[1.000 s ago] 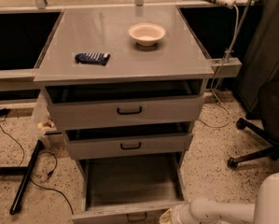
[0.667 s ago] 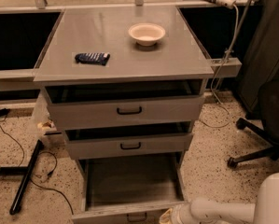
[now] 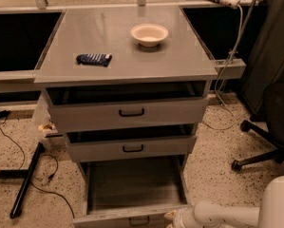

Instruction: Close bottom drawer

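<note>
One white robot gripper sits at the front right corner of the narrow grey metal-look bottom drawer; cannot tell if spread or closed. That drawer stands pulled far out, its small black bar handle left of the gripper. Above it are the mid-width grey drawer and the widest grey drawer, both slightly out. Higher up, a cream round bowl and a dark blue packet lie on the grey cabinet top.

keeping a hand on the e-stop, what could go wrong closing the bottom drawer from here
1. The white gripper sits low at the right end of the pulled-out grey metal bottom drawer, off its small black bar handle; an off-centre push might skew the long tray and jam it.
2. A hard shove might jolt the grey cabinet and slide the round cream bowl on top.
</note>
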You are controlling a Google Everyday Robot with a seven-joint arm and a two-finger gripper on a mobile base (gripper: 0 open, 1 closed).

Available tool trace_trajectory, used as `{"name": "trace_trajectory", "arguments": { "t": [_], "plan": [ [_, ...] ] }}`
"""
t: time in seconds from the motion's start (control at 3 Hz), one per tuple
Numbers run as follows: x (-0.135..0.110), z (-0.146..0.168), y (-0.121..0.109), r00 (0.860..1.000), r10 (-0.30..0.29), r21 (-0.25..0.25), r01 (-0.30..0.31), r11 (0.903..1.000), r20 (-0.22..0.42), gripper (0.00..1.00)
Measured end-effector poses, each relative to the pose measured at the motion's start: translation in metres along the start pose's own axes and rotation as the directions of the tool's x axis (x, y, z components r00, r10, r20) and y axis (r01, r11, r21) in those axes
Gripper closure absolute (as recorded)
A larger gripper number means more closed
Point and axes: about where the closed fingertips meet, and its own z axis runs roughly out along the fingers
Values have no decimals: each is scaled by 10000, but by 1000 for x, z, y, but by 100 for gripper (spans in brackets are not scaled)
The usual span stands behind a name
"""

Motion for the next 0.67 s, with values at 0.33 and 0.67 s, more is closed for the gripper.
{"name": "trace_trajectory", "arguments": {
  "t": [0.33,0.67],
  "plan": [
    [-10,8,-11,9993,-147,-56,149,9999,348,0],
    [-33,23,-33,9922,-471,-257,504,9984,1157,0]
  ]
}}
